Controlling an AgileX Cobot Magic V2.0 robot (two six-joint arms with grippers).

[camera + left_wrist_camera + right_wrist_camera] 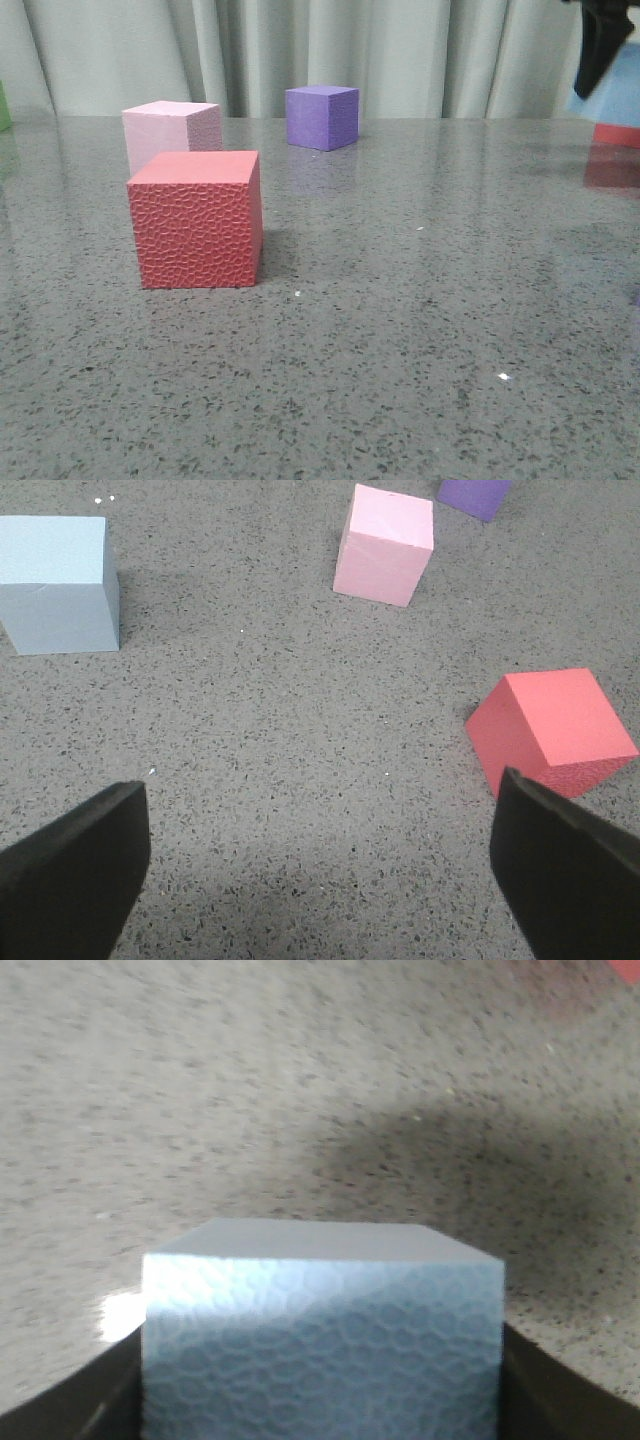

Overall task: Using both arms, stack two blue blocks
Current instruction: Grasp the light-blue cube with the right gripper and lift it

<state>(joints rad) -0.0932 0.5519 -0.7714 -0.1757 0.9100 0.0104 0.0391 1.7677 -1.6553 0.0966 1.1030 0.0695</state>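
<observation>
My right gripper (pixel 320 1400) is shut on one light blue block (pixel 320 1330), held above the table; in the front view that blue block (pixel 612 100) shows at the far right edge under a black finger (pixel 603 45). The second blue block (pixel 58 583), with a small crack at a top edge, rests on the table in the left wrist view. My left gripper (pixel 320 865) is open and empty above the table; that block is out of the front view.
A red cube (pixel 197 219) stands front left with a pale pink cube (pixel 172 133) behind it and a purple cube (pixel 322 116) at the back. Another red object (pixel 618 135) lies below the held block at the far right. A curtain hangs behind the grey speckled table (pixel 400 330).
</observation>
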